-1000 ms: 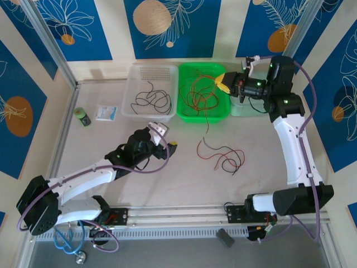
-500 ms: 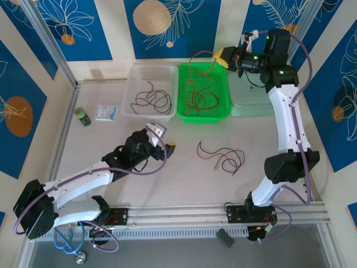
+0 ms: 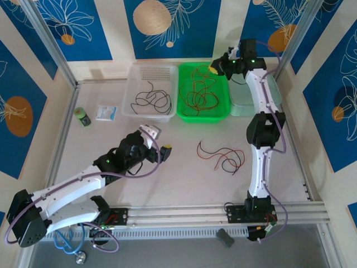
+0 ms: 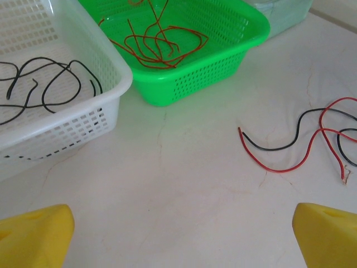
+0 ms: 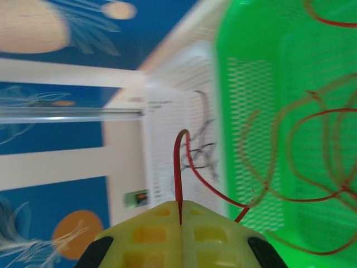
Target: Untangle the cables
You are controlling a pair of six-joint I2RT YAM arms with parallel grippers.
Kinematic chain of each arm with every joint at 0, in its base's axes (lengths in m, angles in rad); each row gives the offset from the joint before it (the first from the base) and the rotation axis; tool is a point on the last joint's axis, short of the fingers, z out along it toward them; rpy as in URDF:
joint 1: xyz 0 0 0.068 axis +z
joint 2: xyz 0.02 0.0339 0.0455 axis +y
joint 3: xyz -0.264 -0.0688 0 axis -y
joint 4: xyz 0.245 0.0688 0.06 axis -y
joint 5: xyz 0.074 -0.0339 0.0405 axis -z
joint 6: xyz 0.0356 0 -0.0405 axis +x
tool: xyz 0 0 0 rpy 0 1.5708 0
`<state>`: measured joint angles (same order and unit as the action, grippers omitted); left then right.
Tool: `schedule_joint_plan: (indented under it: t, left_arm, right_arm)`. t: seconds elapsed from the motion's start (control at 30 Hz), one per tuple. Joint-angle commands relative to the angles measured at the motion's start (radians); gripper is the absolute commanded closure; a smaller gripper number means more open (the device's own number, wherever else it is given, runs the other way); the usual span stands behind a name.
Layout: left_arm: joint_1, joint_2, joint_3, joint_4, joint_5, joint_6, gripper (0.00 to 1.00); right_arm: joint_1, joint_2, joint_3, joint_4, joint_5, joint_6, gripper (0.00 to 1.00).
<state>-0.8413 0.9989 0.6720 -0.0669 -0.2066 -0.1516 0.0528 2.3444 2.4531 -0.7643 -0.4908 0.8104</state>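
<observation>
Pale tabletop (image 3: 106, 145), green basket (image 3: 181, 114): above its far right corner the right gripper (image 3: 213, 68) pinches a red cable (image 5: 178, 167). More loose cables (image 3: 222, 156) lie before the basket; the spread left gripper (image 3: 158, 140), further left, is nearer.

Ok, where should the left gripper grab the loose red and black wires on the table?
Grip the loose wires at the tip where a red and a black strand meet, nearest the left gripper. That end lies flat, clear of the loops, so coming down from above with open jaws straddling it looks best.
</observation>
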Motion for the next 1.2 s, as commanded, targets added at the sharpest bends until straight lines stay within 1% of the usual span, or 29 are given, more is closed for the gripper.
schedule_joint_plan:
  t: [0.0,0.1,0.13,0.23,0.27,0.37,0.43,0.57,0.7,0.8,0.9,1.03,1.17]
  left_arm:
    - [-0.011,0.011,0.046,-0.052,0.008,-0.037,0.00]
    - [-0.010,0.023,0.056,-0.058,0.028,-0.059,0.00]
    - [-0.010,0.026,0.062,-0.062,0.035,-0.064,0.00]
    - [-0.010,0.037,0.096,-0.093,0.067,-0.074,0.00]
    - [-0.010,0.042,0.111,-0.109,0.076,-0.073,0.01]
    - [-0.014,0.068,0.161,-0.159,0.108,-0.068,0.05]
    - [-0.020,0.095,0.195,-0.186,0.124,-0.065,0.07]
    - [-0.056,0.163,0.255,-0.220,0.131,-0.060,0.11]
    - [-0.118,0.266,0.330,-0.259,0.129,-0.043,0.14]
    - [-0.167,0.370,0.411,-0.309,0.134,-0.024,0.16]
    - [-0.213,0.489,0.505,-0.358,0.177,-0.014,0.17]
    - [-0.262,0.674,0.671,-0.438,0.256,-0.017,0.20]
    - [-0.281,0.848,0.826,-0.487,0.347,-0.042,0.23]
  right_arm:
    - [0.033,0.053,0.042,-0.123,0.113,-0.107,1.00]
    - [0.058,0.077,0.030,-0.157,0.223,-0.160,1.00]
    - [0.067,0.083,0.033,-0.173,0.264,-0.184,0.95]
    - [0.090,0.085,0.049,-0.223,0.363,-0.248,0.70]
    - [0.097,0.083,0.055,-0.237,0.387,-0.267,0.65]
    - [0.113,0.054,0.065,-0.267,0.461,-0.313,0.51]
    - [0.123,0.025,0.060,-0.280,0.504,-0.338,0.47]
    - [0.131,-0.051,0.015,-0.288,0.563,-0.364,0.46]
    - [0.134,-0.178,-0.110,-0.259,0.592,-0.370,0.48]
    - [0.131,-0.316,-0.262,-0.210,0.610,-0.365,0.50]
    - [0.117,-0.483,-0.449,-0.145,0.601,-0.347,0.58]
    - [0.075,-0.711,-0.710,-0.071,0.586,-0.324,0.58]
    - [0.021,-0.902,-0.913,-0.055,0.575,-0.312,0.60]
